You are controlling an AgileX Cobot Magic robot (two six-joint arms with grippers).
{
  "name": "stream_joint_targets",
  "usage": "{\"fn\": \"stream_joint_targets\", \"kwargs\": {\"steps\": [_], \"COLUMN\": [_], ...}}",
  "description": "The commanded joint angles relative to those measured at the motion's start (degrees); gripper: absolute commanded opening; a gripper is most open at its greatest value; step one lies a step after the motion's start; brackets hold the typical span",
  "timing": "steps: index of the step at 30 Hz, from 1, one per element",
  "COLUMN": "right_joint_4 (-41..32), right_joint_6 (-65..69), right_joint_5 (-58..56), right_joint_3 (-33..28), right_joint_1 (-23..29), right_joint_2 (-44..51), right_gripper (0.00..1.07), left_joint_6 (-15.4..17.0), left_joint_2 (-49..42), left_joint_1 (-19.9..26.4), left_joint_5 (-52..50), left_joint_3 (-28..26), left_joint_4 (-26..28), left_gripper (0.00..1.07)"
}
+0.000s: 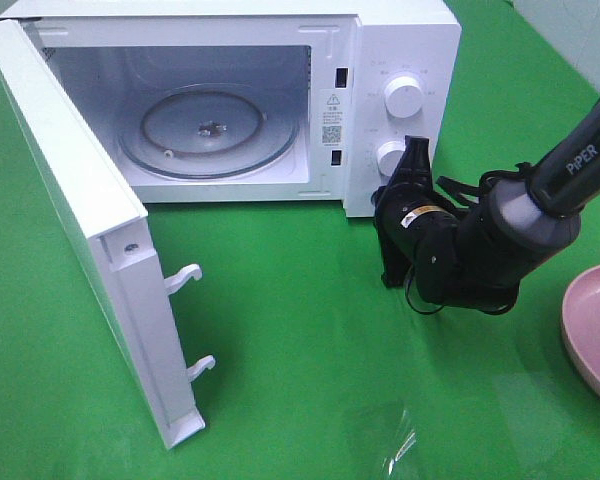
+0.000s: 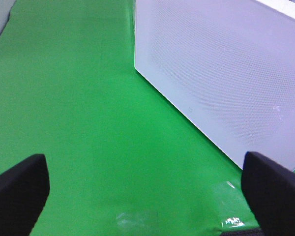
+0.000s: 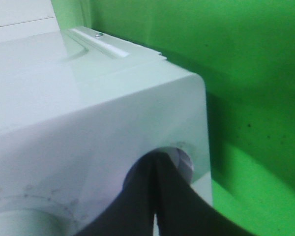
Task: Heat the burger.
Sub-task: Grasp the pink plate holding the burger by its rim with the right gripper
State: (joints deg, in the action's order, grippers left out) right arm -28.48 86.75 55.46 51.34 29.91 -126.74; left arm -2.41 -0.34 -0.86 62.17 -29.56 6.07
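The burger is out of view in every frame. The white microwave (image 1: 400,40) stands with its door (image 1: 80,230) swung wide open, and its glass turntable (image 1: 208,132) is bare. My right gripper (image 1: 416,152) is shut, with its tips at the lower knob (image 1: 390,158) of the control panel. In the right wrist view the closed fingertips (image 3: 160,164) meet right at that knob (image 3: 184,160). My left gripper (image 2: 145,184) is open with nothing between its fingers (image 2: 19,189), low over the green cloth beside the door's outer face (image 2: 221,73). It does not show in the exterior high view.
A pink plate (image 1: 598,325) lies at the right edge of the table, partly cut off, with nothing visible on it. An upper knob (image 1: 403,97) sits above the lower one. The open door juts forward on the left. Green cloth (image 1: 330,350) covers the table.
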Motion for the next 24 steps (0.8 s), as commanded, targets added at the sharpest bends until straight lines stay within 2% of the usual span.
{"fn": "stream_joint_targets", "kwargs": {"steps": [1, 12, 15, 17, 24], "right_joint_4": [2.29, 3.38, 4.24, 7.68, 9.28], "right_joint_6": [0.97, 3.44, 3.44, 3.61, 3.78], "right_joint_5": [8.02, 6.36, 5.96, 5.21, 5.21], "right_joint_3": [0.40, -6.42, -7.91, -11.12, -16.39], "right_joint_1": [-2.35, 1.43, 1.66, 1.66, 1.66], "right_joint_2": [0.57, 4.13, 4.93, 6.36, 9.68], "right_gripper": [0.00, 0.00, 0.00, 0.00, 0.01], "left_joint_6": [-0.06, -0.06, -0.06, -0.06, -0.06], "left_joint_2": [-0.86, -0.86, -0.86, -0.86, -0.86], "left_joint_1": [-0.06, -0.06, -0.06, -0.06, -0.06], "left_joint_5": [-0.80, -0.80, -0.80, -0.80, -0.80], "left_joint_3": [0.06, 0.06, 0.06, 0.06, 0.06], "left_joint_4": [0.34, 0.34, 0.34, 0.34, 0.34], "left_gripper": [0.98, 0.98, 0.98, 0.98, 0.98]}}
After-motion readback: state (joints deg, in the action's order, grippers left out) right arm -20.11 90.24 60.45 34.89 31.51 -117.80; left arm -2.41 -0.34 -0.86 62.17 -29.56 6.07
